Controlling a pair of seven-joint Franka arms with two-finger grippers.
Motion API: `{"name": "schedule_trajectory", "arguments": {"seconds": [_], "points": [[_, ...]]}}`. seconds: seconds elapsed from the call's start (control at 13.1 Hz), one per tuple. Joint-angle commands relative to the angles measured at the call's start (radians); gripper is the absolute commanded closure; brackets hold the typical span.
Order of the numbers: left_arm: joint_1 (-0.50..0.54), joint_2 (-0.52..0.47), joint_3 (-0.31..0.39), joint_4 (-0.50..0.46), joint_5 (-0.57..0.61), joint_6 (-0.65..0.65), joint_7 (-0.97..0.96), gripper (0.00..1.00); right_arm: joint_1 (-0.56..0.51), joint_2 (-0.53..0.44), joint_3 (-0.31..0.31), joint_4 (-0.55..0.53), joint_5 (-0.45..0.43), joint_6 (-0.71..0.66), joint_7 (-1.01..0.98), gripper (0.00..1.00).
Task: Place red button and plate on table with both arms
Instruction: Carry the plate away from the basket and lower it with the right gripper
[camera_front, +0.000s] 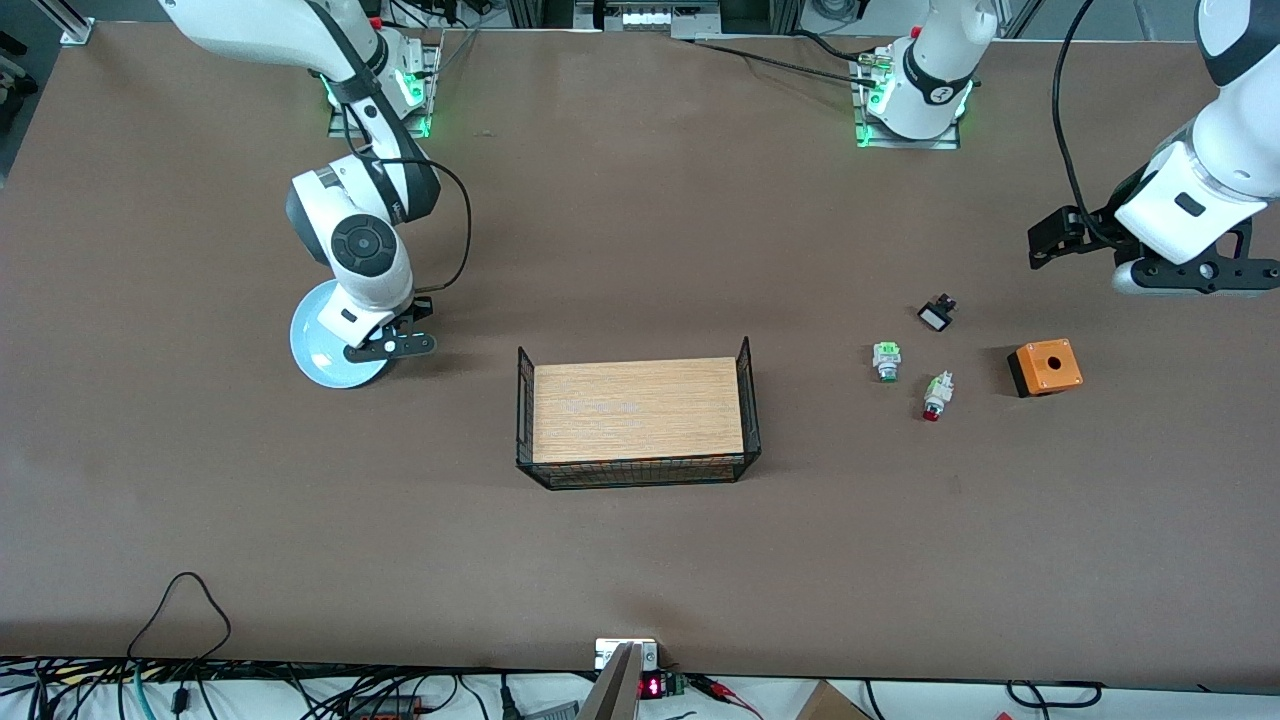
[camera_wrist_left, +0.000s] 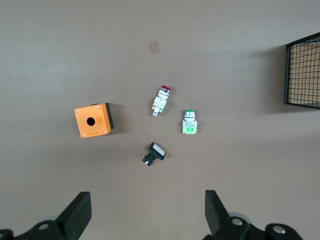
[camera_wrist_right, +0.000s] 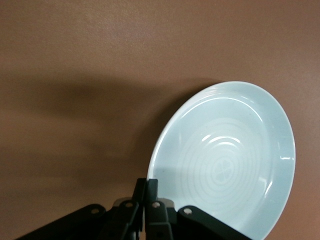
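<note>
The pale-blue plate (camera_front: 318, 352) (camera_wrist_right: 225, 160) is at the right arm's end of the brown table (camera_front: 640, 560). My right gripper (camera_front: 392, 346) (camera_wrist_right: 151, 187) is shut on its rim. I cannot tell whether the plate rests on the table. The red button (camera_front: 935, 397) (camera_wrist_left: 161, 99) lies on its side on the table toward the left arm's end. My left gripper (camera_front: 1196, 276) (camera_wrist_left: 147, 216) hangs open over the table near the orange box, with nothing between its fingers.
A green-capped button (camera_front: 886, 360) (camera_wrist_left: 189, 122), a small black switch (camera_front: 937, 314) (camera_wrist_left: 154, 154) and an orange box (camera_front: 1045, 367) (camera_wrist_left: 92, 120) lie around the red button. A light-wood board with black wire sides (camera_front: 637, 410) (camera_wrist_left: 304, 70) stands mid-table.
</note>
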Motion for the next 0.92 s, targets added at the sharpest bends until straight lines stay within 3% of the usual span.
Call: {"name": "schedule_trajectory", "arguments": {"seconds": [0.0,0.08,0.15,0.46,0.54,0.69,0.84], "points": [[-0.009,0.002,0.007,0.016,-0.015,-0.015,-0.01,0.0,-0.004,0.027,0.001,0.018,-0.024,0.005,0.073,0.96],[-0.009,0.002,0.007,0.018,-0.015,-0.015,-0.01,0.0,-0.001,0.03,0.001,0.021,-0.026,0.005,0.099,0.95],[-0.009,0.002,0.007,0.018,-0.015,-0.015,-0.01,0.0,-0.001,0.041,0.001,0.024,-0.026,0.005,0.111,0.86],[-0.01,0.004,0.005,0.021,-0.015,-0.015,-0.01,0.0,-0.012,0.05,0.002,0.059,-0.023,-0.009,0.101,0.09],[-0.01,0.004,0.005,0.021,-0.015,-0.015,-0.01,0.0,-0.015,0.049,0.001,0.074,-0.015,-0.02,0.093,0.0],[-0.01,0.004,0.005,0.021,-0.015,-0.015,-0.01,0.0,-0.016,0.049,0.002,0.148,0.024,-0.125,0.089,0.0],[-0.01,0.004,0.007,0.021,-0.015,-0.015,-0.011,0.0,-0.018,0.049,0.002,0.261,0.141,-0.258,0.005,0.0]]}}
